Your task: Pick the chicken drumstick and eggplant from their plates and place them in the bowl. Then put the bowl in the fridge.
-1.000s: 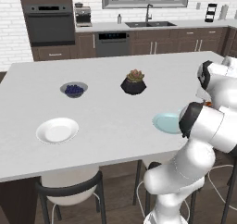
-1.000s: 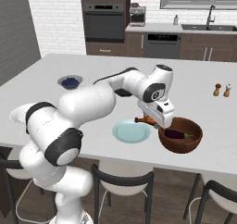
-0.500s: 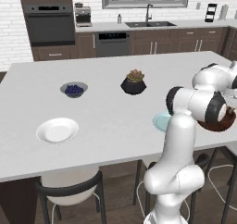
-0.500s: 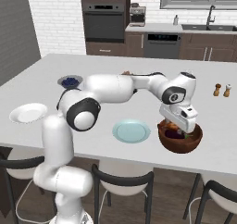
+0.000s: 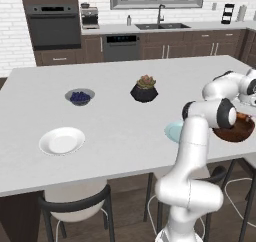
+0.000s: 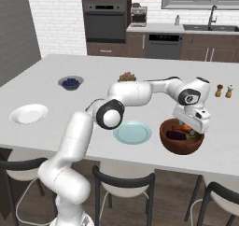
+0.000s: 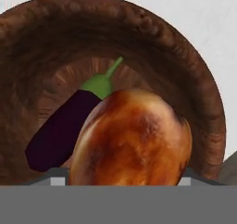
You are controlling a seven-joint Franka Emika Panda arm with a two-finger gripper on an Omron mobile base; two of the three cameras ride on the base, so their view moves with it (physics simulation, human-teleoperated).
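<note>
Chicken drumstick (image 7: 132,140) takes up the lower middle of the hand view, its plump end close to the camera and its lower edge cut off, so whether the tool (image 6: 192,125) is clamped on it or apart cannot be told. Behind it, toward the left, lies the eggplant (image 7: 60,128) with its green stem up. Both sit inside the bowl (image 7: 194,79), whose rim arcs across the top.

In the right base view the tool hangs over the bowl at centre right, partly hiding it; half a second ago it was in much the same spot.

Left of the bowl on the desk (image 6: 84,108) lies the pale blue plate (image 6: 132,132), bare. Farther off stand the white plate (image 5: 62,140), the blueberry bowl (image 5: 79,96) and the plant pot (image 5: 144,89).
</note>
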